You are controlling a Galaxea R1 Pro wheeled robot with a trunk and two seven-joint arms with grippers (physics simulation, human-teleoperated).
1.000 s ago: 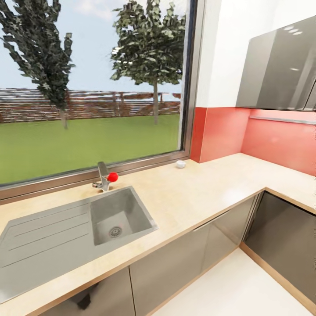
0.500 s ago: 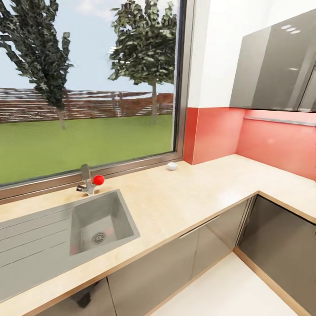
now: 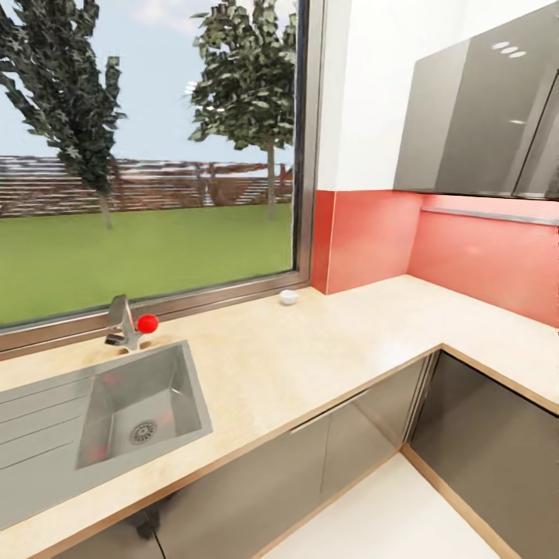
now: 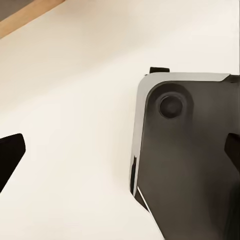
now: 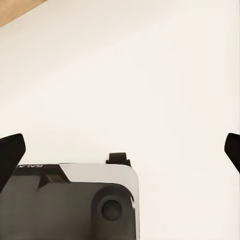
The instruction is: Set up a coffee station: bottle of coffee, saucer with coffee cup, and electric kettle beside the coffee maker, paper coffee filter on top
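Countertop (image 3: pixel 326 357) of light wood grain in the head view, running under a wide window (image 3: pixel 147 155) and turning a corner at the right along a red backsplash (image 3: pixel 373 233). Glossy dark-grey cabinet fronts (image 3: pixel 295 473) below, white floor (image 3: pixel 388 520) in the angle. Steel sink (image 3: pixel 140 407) with drainboard set into the worktop at the left, tap (image 3: pixel 120 322) with a red knob (image 3: pixel 147 323) behind it. Small white coffee cup (image 3: pixel 289 296) far back on the worktop, just beside the window frame and near the red corner; handle too small to make out. Grey wall cabinets (image 3: pixel 473 124) at upper right. Trees and lawn beyond the glass.

Left wrist view: two dark fingertips (image 4: pixel 10 155) of the left gripper (image 4: pixel 120 155) at opposite edges, spread wide, nothing between them. Beneath, pale floor and a rounded grey-and-black corner of the robot's base (image 4: pixel 185 160).

Right wrist view: right gripper (image 5: pixel 120 150) likewise parted wide, dark fingertips (image 5: pixel 10 152) at both edges, nothing held. Pale floor below, with another corner of the base (image 5: pixel 70 200) bearing a small round fitting.
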